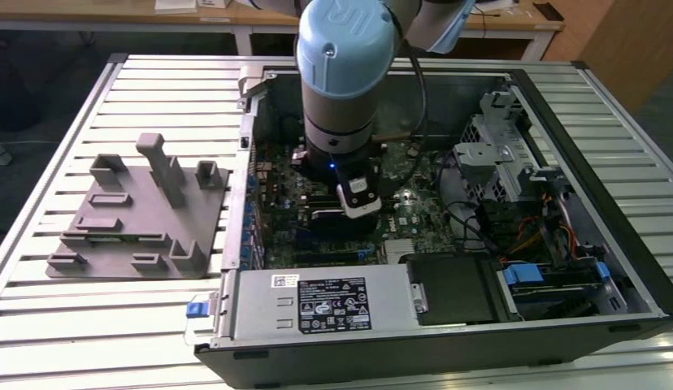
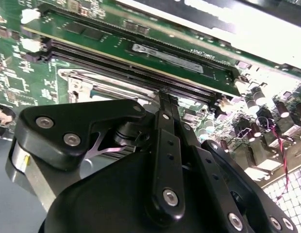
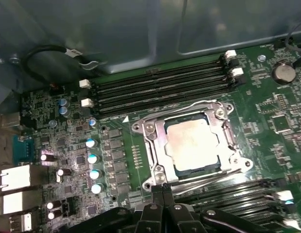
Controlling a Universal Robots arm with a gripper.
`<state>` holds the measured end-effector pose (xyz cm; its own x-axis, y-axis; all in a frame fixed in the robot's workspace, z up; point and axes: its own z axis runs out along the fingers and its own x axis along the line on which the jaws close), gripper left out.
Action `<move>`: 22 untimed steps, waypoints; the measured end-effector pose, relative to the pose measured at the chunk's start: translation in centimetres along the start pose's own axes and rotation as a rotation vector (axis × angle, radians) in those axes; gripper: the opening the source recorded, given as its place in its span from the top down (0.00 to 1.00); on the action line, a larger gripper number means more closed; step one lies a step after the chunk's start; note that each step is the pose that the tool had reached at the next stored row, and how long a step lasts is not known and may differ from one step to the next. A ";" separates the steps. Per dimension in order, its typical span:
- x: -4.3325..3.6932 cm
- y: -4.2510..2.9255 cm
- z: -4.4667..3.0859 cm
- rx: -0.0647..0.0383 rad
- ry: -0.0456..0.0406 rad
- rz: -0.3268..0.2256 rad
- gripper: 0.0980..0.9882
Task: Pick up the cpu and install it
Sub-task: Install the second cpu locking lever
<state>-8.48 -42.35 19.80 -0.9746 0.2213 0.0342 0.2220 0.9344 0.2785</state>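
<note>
Cpu [image 3: 194,144] in its motherboard socket [image 3: 155,145], memory slots [image 3: 160,87] alongside, inside the computer case [image 1: 629,268].

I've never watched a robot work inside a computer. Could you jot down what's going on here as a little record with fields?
Setting: open computer case lying on a slatted table
Arm: reaching down into the case over the motherboard
Pincer: fingers shut together, holding nothing, just beside the socket
Cpu: seated flat inside the socket's metal frame
Nearby: empty memory slots alongside the socket
Outside the case: grey plastic fixture with upright posts

Exterior view looks down on the open computer case [image 1: 597,268]; both wrist views face its motherboard [image 3: 116,145] closely.
</note>
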 end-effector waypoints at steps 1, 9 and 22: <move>0.20 -0.07 0.08 -0.003 0.0006 0.000 0.99; 0.55 -0.27 0.51 -0.053 0.0119 0.002 0.99; 0.56 -0.15 0.09 -0.061 0.0137 0.002 0.99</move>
<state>-9.06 -42.34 19.68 -0.9745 0.2194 0.0480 0.2226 0.9150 0.3366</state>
